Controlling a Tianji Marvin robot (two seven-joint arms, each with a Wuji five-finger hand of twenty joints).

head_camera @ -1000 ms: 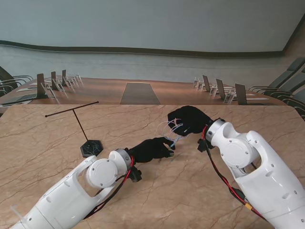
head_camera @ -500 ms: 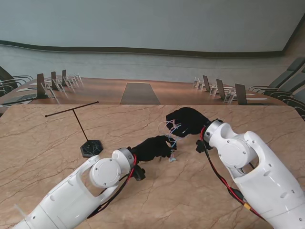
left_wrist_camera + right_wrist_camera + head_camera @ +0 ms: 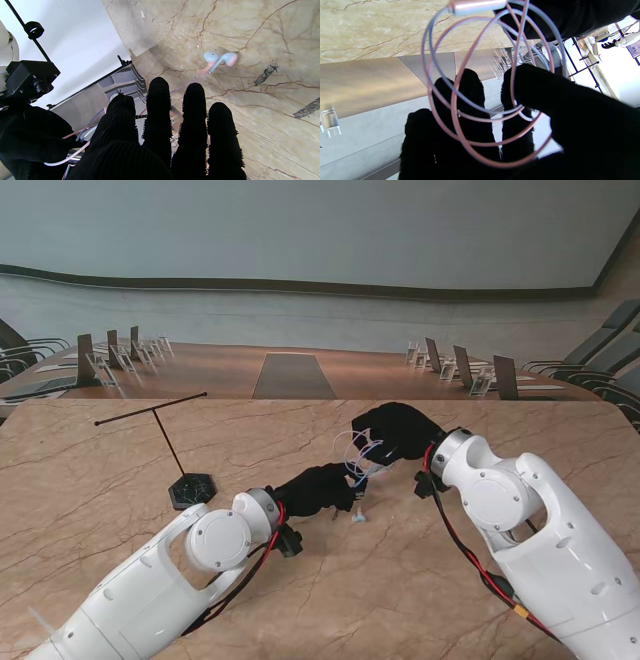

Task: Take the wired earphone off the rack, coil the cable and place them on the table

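Observation:
My right hand (image 3: 395, 430) is shut on the coiled earphone cable (image 3: 358, 452). In the right wrist view its pink and blue loops (image 3: 480, 100) circle my fingers, with the thumb pressed on them. A metal plug (image 3: 477, 4) shows at the coil's edge. My left hand (image 3: 318, 488) is just nearer to me than the coil. The loose end of the cable runs between its nearly straight fingers (image 3: 158, 105). The two earbuds (image 3: 220, 59) hang above the marble table (image 3: 120, 540), just past those fingertips. The earbuds (image 3: 357, 517) are a pale speck in the stand view. The black T-shaped rack (image 3: 165, 430) stands bare on the left.
The rack's hexagonal base (image 3: 192, 490) sits to the left of my left forearm. Beyond the table's far edge lie a long conference table (image 3: 293, 375) and rows of chairs. Red and black wires (image 3: 470, 555) hang along my right forearm.
The earbuds have dropped from beside the left fingertips and hang below them. My left hand has pulled slightly back toward me. The right hand still holds the coil and has barely moved.

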